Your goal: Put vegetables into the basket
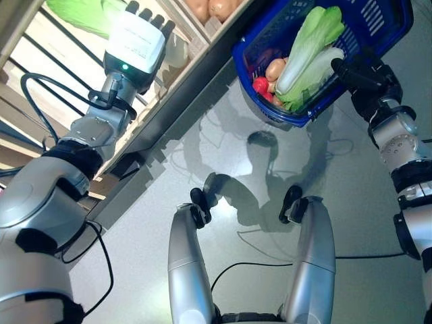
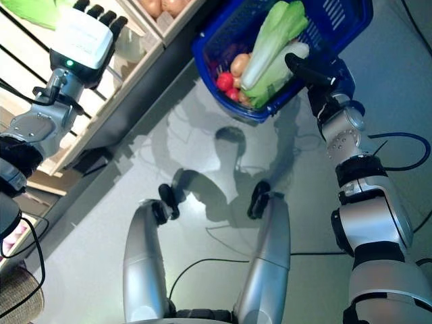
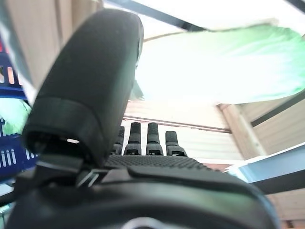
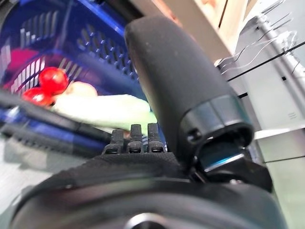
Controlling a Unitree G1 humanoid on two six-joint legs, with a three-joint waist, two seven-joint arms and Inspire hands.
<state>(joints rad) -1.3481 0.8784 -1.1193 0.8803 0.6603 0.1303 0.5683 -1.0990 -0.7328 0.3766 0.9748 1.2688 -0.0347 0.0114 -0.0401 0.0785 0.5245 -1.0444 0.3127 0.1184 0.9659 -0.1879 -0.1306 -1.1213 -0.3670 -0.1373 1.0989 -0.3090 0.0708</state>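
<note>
Right hand (image 2: 317, 73) is open at the blue basket's edge; basket contents: leafy cabbage (image 1: 307, 47), red tomatoes (image 1: 262, 86), a potato (image 1: 275, 68). Left hand (image 1: 138, 37), fingers extended and empty, reaches toward shelf greens (image 1: 84, 15) beside the basket.

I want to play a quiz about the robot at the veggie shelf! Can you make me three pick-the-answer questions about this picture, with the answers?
1. Where is the leafy green cabbage that is not yet picked?
A. On the floor
B. On the wooden shelf by the left hand
C. In the right hand

2. What colour is the basket?
A. Blue
B. Yellow
C. White

3. What is the right hand doing?
A. Hanging free
B. Pressing on the shelf
C. Staying open at the basket's rim

Answers:
1. B: the cabbage lies on the shelf just past the left hand.
2. A: the basket has blue walls.
3. C: the right hand is open at the basket's rim, with vegetables inside.
</note>
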